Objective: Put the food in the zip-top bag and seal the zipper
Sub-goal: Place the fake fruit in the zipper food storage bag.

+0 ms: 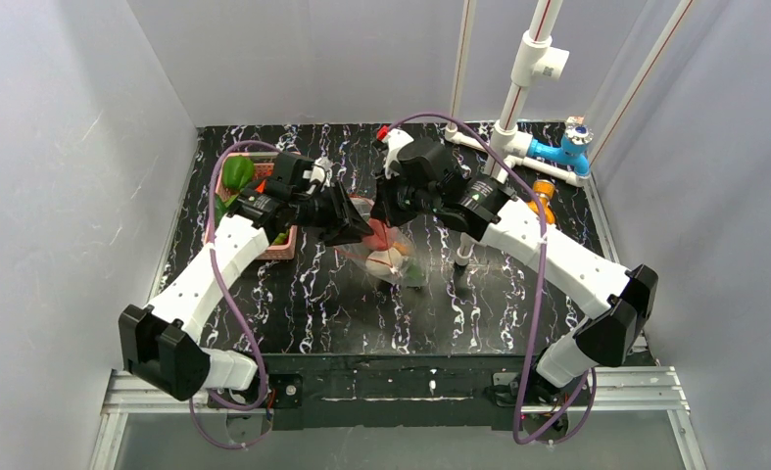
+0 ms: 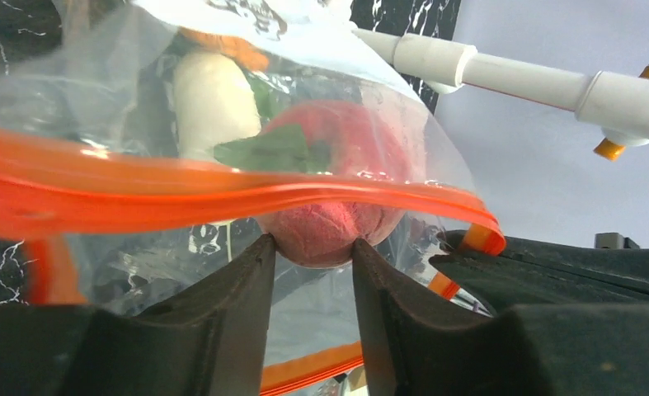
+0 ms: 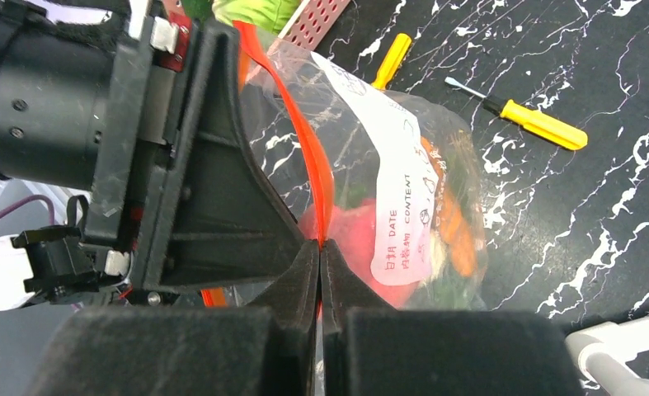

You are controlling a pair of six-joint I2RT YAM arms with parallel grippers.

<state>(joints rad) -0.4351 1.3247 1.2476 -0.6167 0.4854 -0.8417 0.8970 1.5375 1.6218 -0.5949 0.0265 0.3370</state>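
The right gripper is pinched tight on the zipper, its two fingers pressed flat together with the orange strip between them. The left gripper is not clamped. Its fingers stand apart, with clear film and the red ball bulging just past the tips, and I cannot tell whether they actually press on it.

The bag hangs between the two grippers just to the right of the pink basket, mouth up and belly sagging toward the table. The ball, a white radish and some orange and green pieces are inside. Something green sits at the far end of the basket, outside the bag. A yellow-handled screwdriver lies on the side of the bag away from the basket.

The bag looks thin, crinkly and slippery, with no stiffness of its own. The toys are light, but they push the walls out and will roll as it tilts. The strip is the only firm part, so I would hold it there, as the right fingers do. I would steady the mouth near one end and slide along, because pinching over the ball's bulge would likely pop the seal apart. The strip bows open in the left wrist view, so I judge the zipper to be largely unsealed.
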